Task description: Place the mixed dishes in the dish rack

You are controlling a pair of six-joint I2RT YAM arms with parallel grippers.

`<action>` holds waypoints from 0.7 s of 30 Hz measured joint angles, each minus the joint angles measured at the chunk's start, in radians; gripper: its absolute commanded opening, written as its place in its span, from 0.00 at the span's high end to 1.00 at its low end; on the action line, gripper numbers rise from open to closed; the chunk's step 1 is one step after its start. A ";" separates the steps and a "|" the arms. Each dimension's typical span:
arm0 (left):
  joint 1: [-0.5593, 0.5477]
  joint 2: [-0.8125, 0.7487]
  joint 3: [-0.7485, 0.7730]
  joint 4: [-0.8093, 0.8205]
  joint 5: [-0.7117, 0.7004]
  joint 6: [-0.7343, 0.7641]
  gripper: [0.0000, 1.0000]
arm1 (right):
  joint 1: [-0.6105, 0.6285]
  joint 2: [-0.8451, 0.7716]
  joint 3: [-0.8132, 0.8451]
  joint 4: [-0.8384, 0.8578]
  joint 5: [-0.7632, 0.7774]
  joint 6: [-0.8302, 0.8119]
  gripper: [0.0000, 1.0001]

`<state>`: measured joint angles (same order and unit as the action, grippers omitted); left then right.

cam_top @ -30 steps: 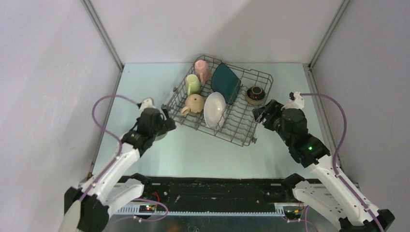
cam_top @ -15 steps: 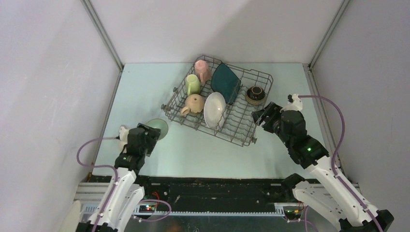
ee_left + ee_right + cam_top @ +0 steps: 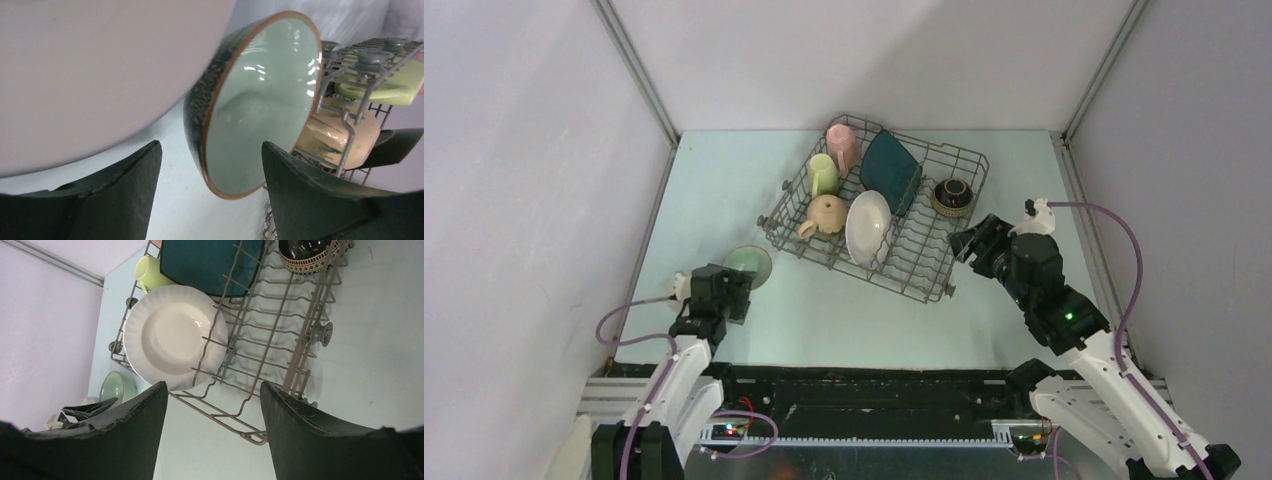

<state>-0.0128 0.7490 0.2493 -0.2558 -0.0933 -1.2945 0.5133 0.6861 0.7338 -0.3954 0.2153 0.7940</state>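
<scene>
The fingers (image 3: pixel 125 195) of the left gripper (image 3: pixel 211 144) are spread wide and hold nothing. Just beyond their tips is the pale green glazed bowl with a dark speckled outside and brown rim (image 3: pixel 255 110). This bowl sits on the light-blue table (image 3: pixel 854 310), outside the large rectangular grey metal wire dish rack (image 3: pixel 919 255) and just beside its near left corner. Whether bowl and rack touch cannot be told.

The fingers (image 3: pixel 125 435) of the right gripper (image 3: pixel 212 385) are likewise wide apart and grasp nothing. This gripper hangs at the near right side of the rack, facing across it.

Contents of the rack:
- The pink mug (image 3: pixel 842 143) sits at the far left corner.
- The light-green mug (image 3: pixel 822 175) lies just nearer than the pink one.
- The tan mug (image 3: pixel 827 215) lies on its side at the near left.
- The white round fluted plate (image 3: pixel 868 227) stands on edge between the tines, beside the tan mug.
- The dark teal square plate (image 3: pixel 890 170) leans on edge behind the white plate.
- The dark brown bowl with a patterned band (image 3: pixel 952 195) rests at the far right end.
</scene>
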 measured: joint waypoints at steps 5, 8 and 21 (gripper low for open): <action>0.003 0.095 -0.032 0.085 0.014 -0.042 0.76 | -0.005 0.000 -0.002 0.000 0.000 0.000 0.30; 0.021 0.135 -0.033 0.117 0.026 -0.049 0.97 | -0.005 0.000 -0.002 0.000 -0.001 0.002 0.30; 0.029 -0.014 0.035 -0.090 0.011 -0.006 1.00 | -0.006 0.023 -0.004 0.002 -0.010 0.010 0.30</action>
<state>0.0162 0.7349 0.2844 -0.3462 -0.0822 -1.3003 0.5072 0.7086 0.7300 -0.3931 0.2054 0.8040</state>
